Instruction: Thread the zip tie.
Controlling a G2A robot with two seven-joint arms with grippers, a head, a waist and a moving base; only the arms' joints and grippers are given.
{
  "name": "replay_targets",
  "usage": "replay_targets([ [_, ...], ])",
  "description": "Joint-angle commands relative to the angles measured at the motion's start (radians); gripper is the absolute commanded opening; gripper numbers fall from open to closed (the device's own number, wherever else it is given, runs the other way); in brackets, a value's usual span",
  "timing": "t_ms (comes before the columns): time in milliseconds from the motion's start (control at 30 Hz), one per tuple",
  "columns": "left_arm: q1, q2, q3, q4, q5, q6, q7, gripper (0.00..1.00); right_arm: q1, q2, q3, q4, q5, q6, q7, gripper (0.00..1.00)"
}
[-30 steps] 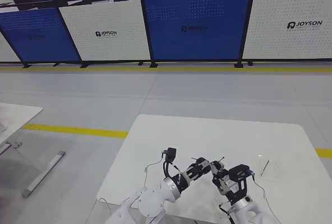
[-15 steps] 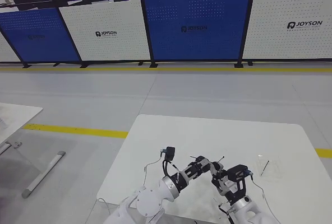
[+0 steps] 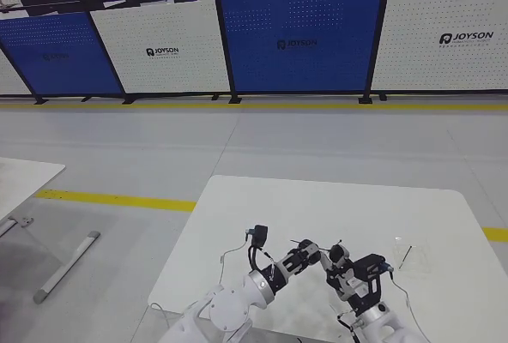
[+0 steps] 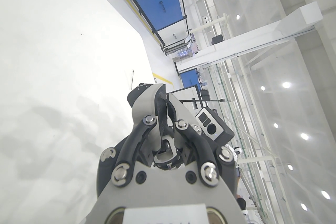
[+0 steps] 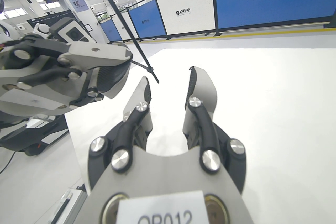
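Right wrist view gives us the clearest read. The thin black plastic zip tie (image 5: 136, 47) is held in the air above the table. Its long strap slants down to the small square head of another zip tie, and a short pointed tip pokes out just past it, so the tail seems barely through the slot. The white-and-black left gripper (image 5: 128, 62) is clenched on the short stretch beside the head. The right gripper (image 5: 170, 78) is spread wide and empty, and the tip lies near one of its ribbed pads (image 5: 147, 89). We cannot tell whether the tip truly sits between them. We judge the shallow engagement to be the main danger: a pad nudging the tip while closing could push it back out of the head. A pinch landing short would close on nothing. The two grippers are also very near each other, so a small misaim could knock metal against metal and twist the head away. Below lies the flat white table (image 5: 262, 78). Well apart on it, in the top view, rests a small clear container (image 3: 411, 255), where a released tie could spring.
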Motion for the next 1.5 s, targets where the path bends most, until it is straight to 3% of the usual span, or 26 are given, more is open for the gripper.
replay_targets([
  [0, 0.0, 0.0, 0.001, 0.001, 0.002, 0.0, 0.0, 0.0, -0.002, 0.001, 0.001, -0.006, -0.002, 0.0, -0.002, 0.26],
  [267, 0.003, 0.001, 0.004, 0.0, 0.011, 0.001, 0.001, 0.0, 0.0, 0.002, -0.002, -0.018, -0.005, 0.008, 0.002, 0.22],
  [333, 0.004, 0.001, 0.004, -0.001, 0.011, 0.001, 0.001, 0.0, 0.002, 0.002, -0.004, -0.017, -0.005, 0.01, 0.004, 0.13],
  [367, 0.004, 0.001, 0.004, -0.001, 0.011, 0.001, 0.002, 0.0, 0.003, 0.002, -0.005, -0.016, -0.005, 0.011, 0.005, 0.0],
  [767, 0.003, 0.001, 0.004, 0.001, 0.005, 0.001, 0.003, 0.0, 0.006, 0.003, -0.011, -0.011, -0.013, 0.022, 0.001, 0.0],
  [1467, 0.017, 0.004, -0.008, -0.019, -0.038, -0.045, -0.019, 0.0, 0.025, 0.002, -0.026, 0.019, -0.012, 0.023, 0.006, 0.0],
])
